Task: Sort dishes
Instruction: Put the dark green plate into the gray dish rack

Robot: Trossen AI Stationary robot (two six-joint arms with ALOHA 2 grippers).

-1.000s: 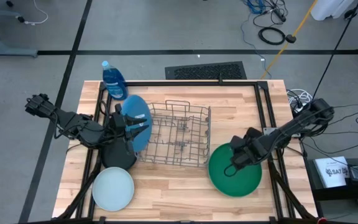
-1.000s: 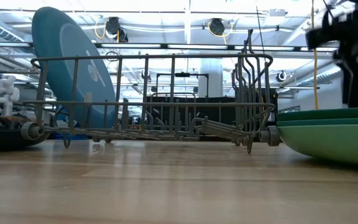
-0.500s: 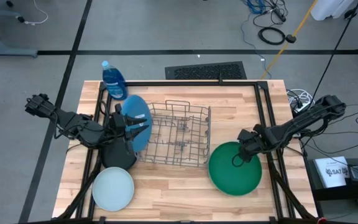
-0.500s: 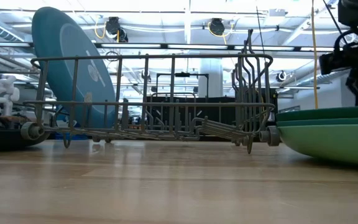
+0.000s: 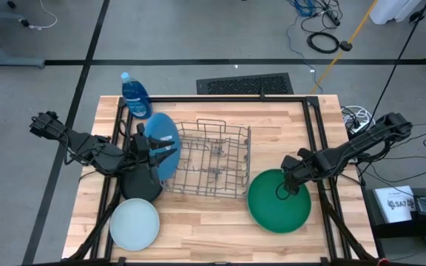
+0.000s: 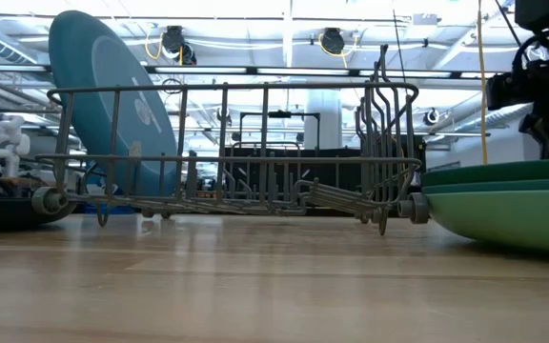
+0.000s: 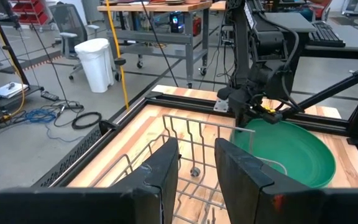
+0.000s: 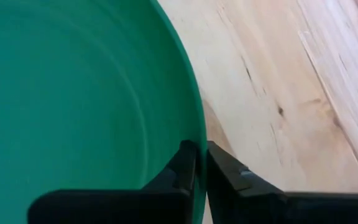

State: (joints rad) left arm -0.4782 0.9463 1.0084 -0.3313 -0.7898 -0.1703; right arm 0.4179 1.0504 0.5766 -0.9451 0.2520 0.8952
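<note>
The dark green plate (image 5: 276, 205) lies on the light green plate (image 6: 503, 214) at the table's right. My right gripper (image 5: 291, 177) is shut on its far right rim. The large blue plate (image 5: 161, 140) stands on edge in the left end of the grey wire rack (image 5: 209, 159). My left gripper (image 5: 163, 152) is part open in the air above the blue plate. The black plate (image 5: 140, 191) lies under the left arm. The pale blue-white plate (image 5: 134, 224) lies flat at the near left. My right gripper pinches the dark green plate's rim (image 8: 199, 134) at its far right side. One finger (image 8: 185, 165) is over the plate's inside and the other is outside it. The fingers come from above, pointing down. The plate lies on the light green plate.
A blue soap bottle (image 5: 134, 94) stands at the far left corner. The rack's wires rise between the two arms. Bare wood shows at the table's near middle (image 5: 205, 222) and far right (image 5: 287, 125).
My right gripper has come down and gone toward the table's right and far edges, from over the dark green plate's inside to its far right rim. The left arm and the blue plate have kept still.
</note>
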